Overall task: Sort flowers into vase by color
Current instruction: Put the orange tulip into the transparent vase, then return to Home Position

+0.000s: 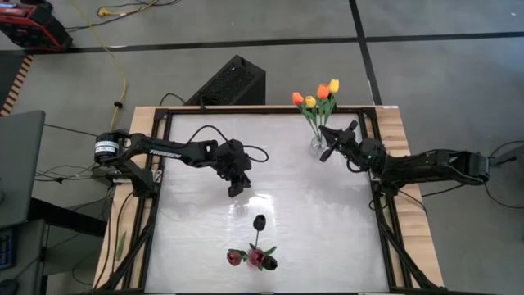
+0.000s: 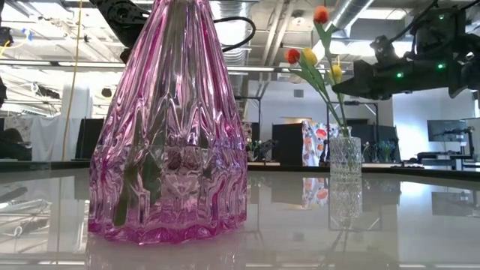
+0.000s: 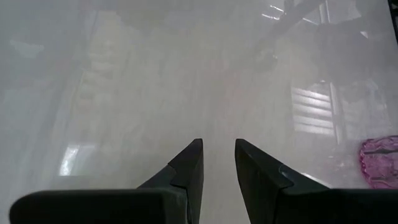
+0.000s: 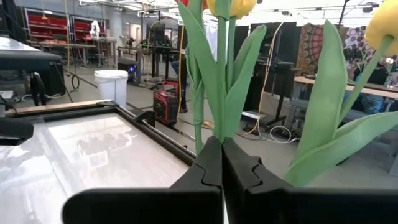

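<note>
Pink glass vase (image 2: 166, 127), low view: stands close in front on the shiny counter (image 2: 375, 232), green stems inside.
High view: left claw (image 1: 238, 187) hangs over the counter's middle; right claw (image 1: 328, 152) is beside the clear vase (image 1: 316, 142) of yellow and orange flowers (image 1: 318, 97).
Left wrist view: claw fingers (image 3: 189, 167) a little apart, holding nothing.
Right wrist view: claw (image 4: 222, 163) closed on a green stem (image 4: 222, 81).

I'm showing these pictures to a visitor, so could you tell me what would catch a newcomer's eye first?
Probably the ribbed pink glass vase, which fills the low view's near side and holds dark tulips. Next, the clear vase at the table's far edge, holding the orange and yellow tulips. The right gripper is shut on a green stem there, while the left gripper hovers open over mid-table.
</note>
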